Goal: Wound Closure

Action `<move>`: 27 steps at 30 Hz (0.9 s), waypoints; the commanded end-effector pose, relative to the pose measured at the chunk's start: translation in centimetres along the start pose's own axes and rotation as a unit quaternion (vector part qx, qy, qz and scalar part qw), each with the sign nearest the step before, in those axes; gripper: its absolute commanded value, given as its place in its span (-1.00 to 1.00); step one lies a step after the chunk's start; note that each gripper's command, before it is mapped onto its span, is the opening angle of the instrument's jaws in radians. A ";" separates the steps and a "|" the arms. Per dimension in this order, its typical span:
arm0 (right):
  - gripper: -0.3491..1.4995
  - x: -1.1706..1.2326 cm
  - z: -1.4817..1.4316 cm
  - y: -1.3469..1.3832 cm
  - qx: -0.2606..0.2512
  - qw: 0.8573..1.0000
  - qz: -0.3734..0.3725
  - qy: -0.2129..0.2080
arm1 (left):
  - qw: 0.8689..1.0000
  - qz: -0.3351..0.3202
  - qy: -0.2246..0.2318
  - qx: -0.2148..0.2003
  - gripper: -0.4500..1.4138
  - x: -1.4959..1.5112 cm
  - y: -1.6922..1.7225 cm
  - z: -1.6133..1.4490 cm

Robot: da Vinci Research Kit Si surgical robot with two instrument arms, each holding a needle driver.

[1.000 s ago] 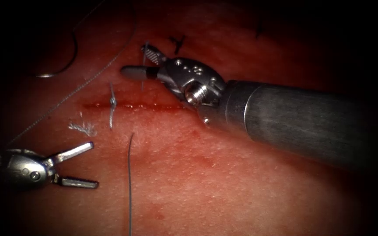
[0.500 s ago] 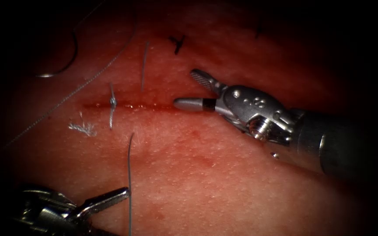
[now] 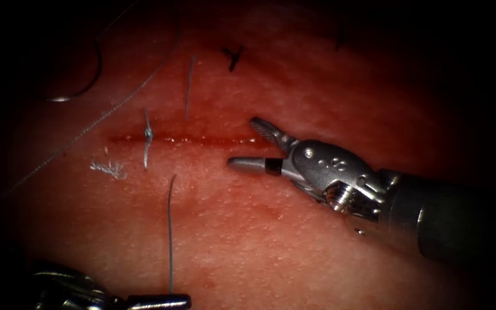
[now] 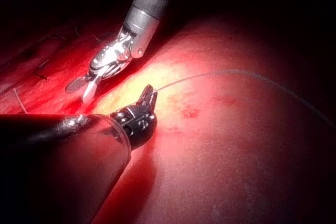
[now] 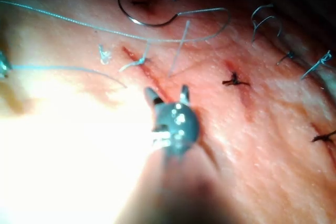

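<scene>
while my right tool (image 3: 247,144) hangs with its jaws spread and empty over the right part of the cut (image 3: 202,139), my left tool (image 4: 149,95) is pinched on the thread (image 3: 170,229) below the cut. the needle (image 3: 84,77) lies free on the tissue (image 3: 271,252) at upper left, well apart from both tools.
</scene>
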 end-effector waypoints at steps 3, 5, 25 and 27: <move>0.49 0.02 0.05 0.00 0.010 1.000 -0.023 0.006 | 1.000 0.002 0.003 -0.007 -1.00 0.00 -0.01 0.06; 0.27 -0.03 0.01 -0.11 0.058 0.996 -0.066 0.025 | 1.000 0.001 -0.005 -0.006 -1.00 -0.06 -0.07 0.07; 0.42 0.55 0.43 -0.65 0.102 0.905 -0.404 0.086 | 0.998 -0.004 0.014 -0.056 -1.00 -0.87 -0.41 0.06; 0.42 0.58 0.48 -0.68 0.102 0.897 -0.420 0.096 | 0.998 -0.004 0.014 -0.056 -1.00 -0.87 -0.41 0.07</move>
